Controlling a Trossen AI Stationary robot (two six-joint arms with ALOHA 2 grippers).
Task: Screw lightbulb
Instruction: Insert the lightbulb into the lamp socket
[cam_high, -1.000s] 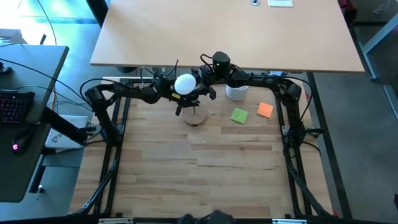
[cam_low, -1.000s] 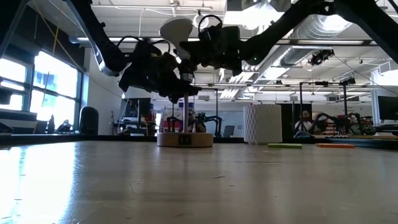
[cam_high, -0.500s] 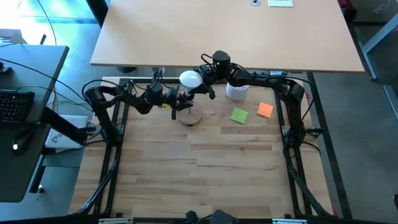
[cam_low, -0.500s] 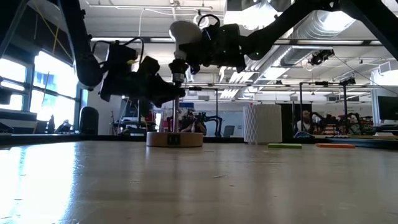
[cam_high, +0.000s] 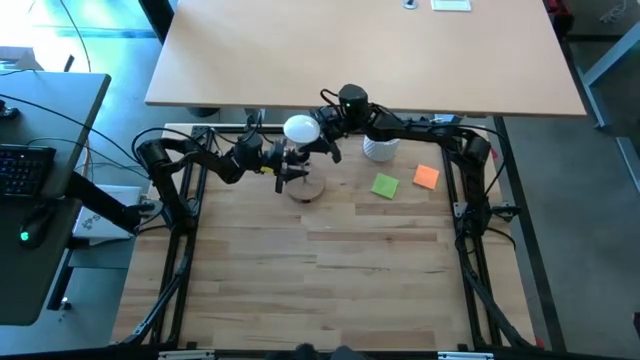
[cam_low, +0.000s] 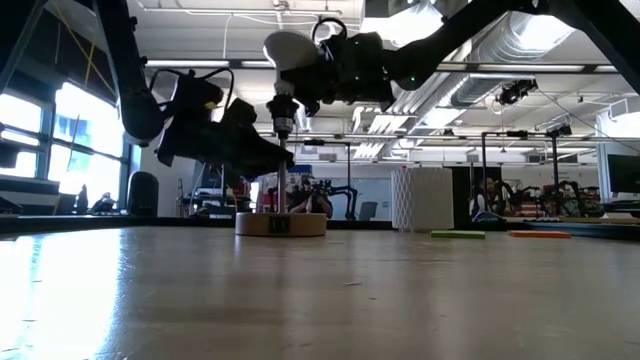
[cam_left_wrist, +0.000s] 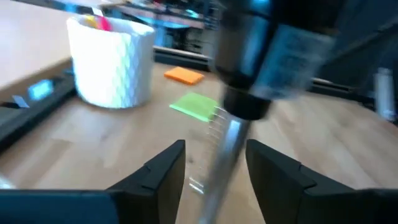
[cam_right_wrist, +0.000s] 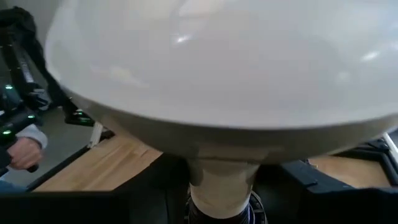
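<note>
The white lightbulb (cam_high: 300, 128) stands globe up over the black socket (cam_low: 281, 118), with my right gripper (cam_high: 320, 136) shut on it. The socket tops a thin metal stem (cam_left_wrist: 225, 152) that rises from a round wooden base (cam_high: 308, 188) resting flat on the table. My left gripper (cam_left_wrist: 216, 147) is open and low beside the stem, coming from the table's left. Its two fingers stand on either side of the stem with a gap on each side. Whether the bulb's screw base is inside the socket is hidden. My right gripper pinches the bulb's narrow neck (cam_right_wrist: 224, 177), just below the globe, between its two fingers (cam_right_wrist: 149, 194). The fingers come about level from the table's right and far side. The bulb is upright, globe up, directly over the socket.
A white ribbed cup (cam_high: 380, 148) stands right of the lamp at the far edge. A green note (cam_high: 385, 185) and an orange note (cam_high: 427, 177) lie flat beside it. The near part of the table is bare wood. A person's hand (cam_right_wrist: 25, 152) shows beyond the table.
My left gripper has dropped from socket height to the stem and drawn back toward the table's left. The wooden base has slid a little toward the left. My right gripper has kept the bulb upright over the socket.
</note>
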